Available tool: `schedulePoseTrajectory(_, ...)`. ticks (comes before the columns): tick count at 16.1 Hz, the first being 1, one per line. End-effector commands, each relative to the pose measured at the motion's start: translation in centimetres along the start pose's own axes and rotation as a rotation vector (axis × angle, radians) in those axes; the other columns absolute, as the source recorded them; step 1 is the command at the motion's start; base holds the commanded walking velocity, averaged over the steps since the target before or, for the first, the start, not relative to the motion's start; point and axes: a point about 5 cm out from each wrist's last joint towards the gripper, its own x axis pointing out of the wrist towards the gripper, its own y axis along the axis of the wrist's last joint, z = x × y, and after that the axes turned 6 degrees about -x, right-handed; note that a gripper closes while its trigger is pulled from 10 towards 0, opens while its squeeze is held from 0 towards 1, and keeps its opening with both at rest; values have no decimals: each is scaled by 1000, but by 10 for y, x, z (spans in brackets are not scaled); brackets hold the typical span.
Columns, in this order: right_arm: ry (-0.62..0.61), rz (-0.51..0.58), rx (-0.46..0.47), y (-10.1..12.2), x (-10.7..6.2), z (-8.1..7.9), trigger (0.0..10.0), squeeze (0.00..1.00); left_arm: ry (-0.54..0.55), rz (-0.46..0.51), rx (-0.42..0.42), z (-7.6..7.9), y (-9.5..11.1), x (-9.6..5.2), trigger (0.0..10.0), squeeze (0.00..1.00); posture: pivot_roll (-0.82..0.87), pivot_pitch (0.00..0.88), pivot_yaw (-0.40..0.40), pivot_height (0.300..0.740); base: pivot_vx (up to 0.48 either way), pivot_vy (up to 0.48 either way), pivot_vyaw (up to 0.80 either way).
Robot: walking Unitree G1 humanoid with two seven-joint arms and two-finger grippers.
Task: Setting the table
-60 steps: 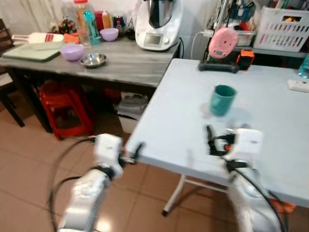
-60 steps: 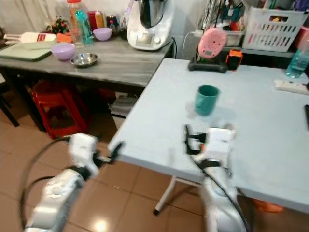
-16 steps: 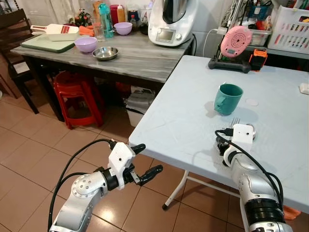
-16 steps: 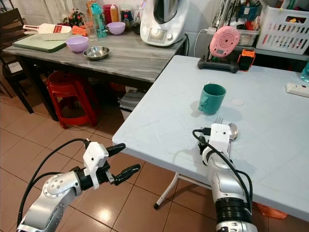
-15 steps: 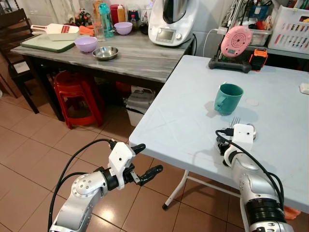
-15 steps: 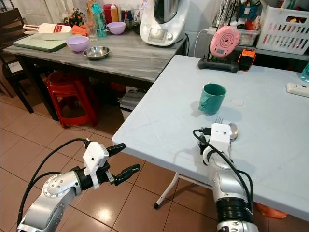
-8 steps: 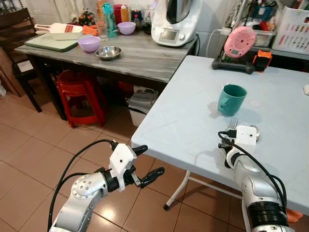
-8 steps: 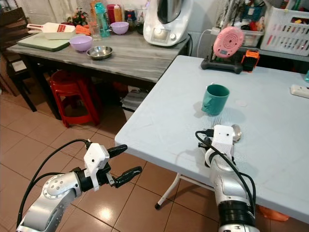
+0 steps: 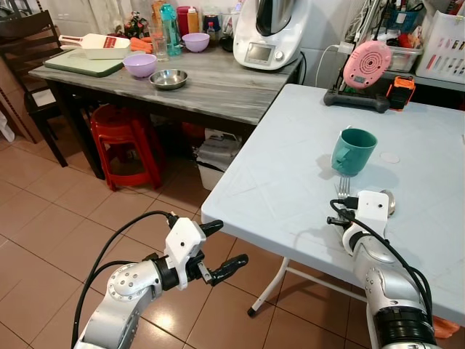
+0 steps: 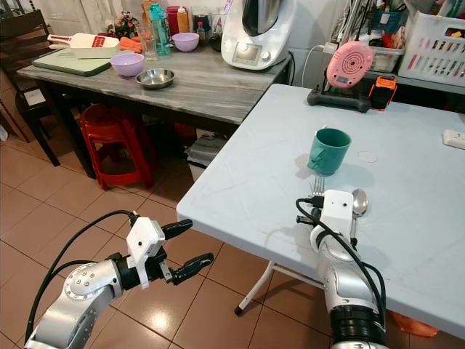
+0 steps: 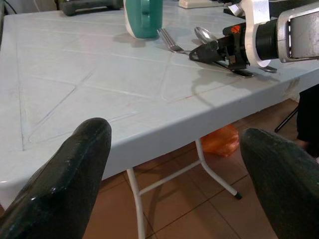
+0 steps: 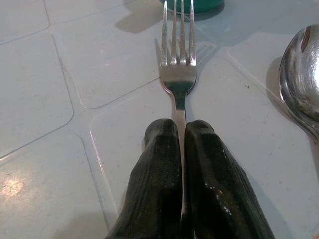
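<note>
- Left eye view shows the pale blue surface with its near corner sticking out over the brown tiled floor.
- Beside that corner the floor has lots of open room, and thin white legs hold the surface up underneath.
- On the robot's left, a grey wooden counter stands against the pale blue surface, with a red stool tucked under it.
- The left gripper hangs at about table-top height, just off the near edge of the surface, with its two black fingers spread wide apart and holding nothing.
- The right gripper rests on the surface close to the near edge.
- Its two fingers are pressed together around the thin handle of the fork.
- The fork lies flat, and its prongs point away from the gripper toward the green cup.
- The prong tips come very close to the bottom of the cup.
- A shiny spoon lies flat just beside the fork, on the robot's right of it, and the gripper is not touching it.
- Past the cup, the middle of the surface is wide and bare.
</note>
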Motion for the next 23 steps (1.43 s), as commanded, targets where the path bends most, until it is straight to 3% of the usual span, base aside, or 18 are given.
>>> schedulePoseTrajectory(1, -41, -72, 23, -17, -2, 9, 0, 0, -2, -17, 11, -1, -3, -2, 10000, 0, 24, 0, 6, 740, 0, 0, 0)
schedulePoseTrajectory(4, -67, -54, 59, -15, -4, 11, 0, 0, 16, -22, 21, -2, -4, -4, 10000, 0, 26, 0, 15, 740, 0, 0, 0)
schedulePoseTrajectory(6, -87, -38, 101, -11, -7, 14, 0, 0, 63, 2, -1, -10, 1, -4, 10000, 0, 30, 0, 20, 740, 0, 0, 0)
schedulePoseTrajectory(8, -111, 11, 123, -1, -10, 19, 0, 0, 194, 65, -39, -25, 7, -7, 10000, 0, 12, 0, 33, 740, 0, 0, 0)
schedulePoseTrajectory(10, -127, 35, 131, 3, -13, 23, 0, 0, 289, 95, -26, -32, 9, -8, 10000, 0, -20, 0, 68, 740, 0, 0, 0)
schedulePoseTrajectory(11, -144, 76, 130, 9, -20, 25, 157, 0, 422, 147, -70, -42, 14, -10, 10000, 0, -50, 0, 100, 740, 0, 0, 0)
schedulePoseTrajectory(14, -179, 99, 148, 9, -30, 31, 706, 0, 531, 139, -62, -50, 19, 1, 10000, 0, -76, 0, 125, 740, 0, 0, 0)
schedulePoseTrajectory(17, -182, 121, 155, 10, -33, 28, 0, 0, 572, 147, -115, -54, 14, 10, 10000, 0, -132, 0, 140, 740, 0, 0, 0)
schedulePoseTrajectory(18, -167, 149, 135, 17, -35, 25, 6941, 0, 576, 151, -137, -52, 15, 14, 10000, 0, -136, 0, 140, 740, 0, 0, 0)
schedulePoseTrajectory(19, -152, 176, 112, 22, -37, 23, 10000, 0, 574, 156, -138, -51, 16, 19, 10000, 0, -126, 0, 130, 740, 0, 0, 0)
schedulePoseTrajectory(21, -124, 245, 123, 33, -37, 18, 10000, 0, 605, 191, -157, -55, 22, 21, 10000, 0, -98, 0, 112, 740, 0, 0, 0)
schedulePoseTrajectory(23, -89, 379, 102, 52, -43, 7, 10000, 0, 681, 249, -159, -63, 30, 13, 10000, 0, -44, 0, 49, 740, 0, 0, 0)
